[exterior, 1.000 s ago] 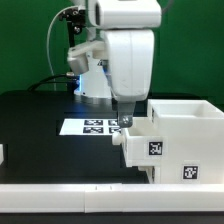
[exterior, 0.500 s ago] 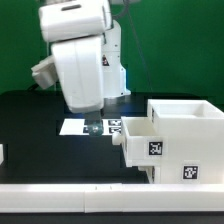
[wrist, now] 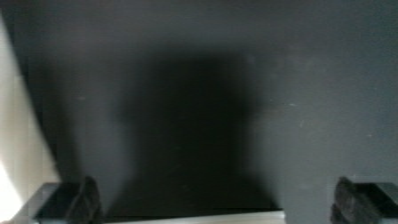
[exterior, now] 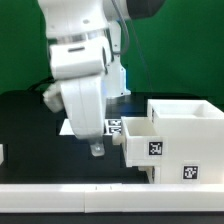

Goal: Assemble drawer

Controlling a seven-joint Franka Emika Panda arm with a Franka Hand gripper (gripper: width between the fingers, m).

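Note:
The drawer's large white casing [exterior: 186, 120] stands on the black table at the exterior view's right. One smaller white tray [exterior: 143, 143] sits part way in its front, with a tag on its face. A second tag shows lower on the casing [exterior: 189, 172]. My gripper [exterior: 97, 148] hangs low over the table to the left of the tray, apart from it. In the wrist view my gripper [wrist: 222, 205] is open and empty, its dark fingertips [wrist: 71, 200] wide apart over bare black table. The second tray is closed, below the first.
The marker board [exterior: 115, 125] lies behind my gripper, mostly hidden by the arm. A small white object [exterior: 2, 153] shows at the exterior view's left edge. A white rail [exterior: 90, 198] runs along the table's front. A pale strip [wrist: 15, 120] edges the wrist view.
The arm has swung from over the tray toward the exterior view's left and come lower. The tray and casing have not moved.

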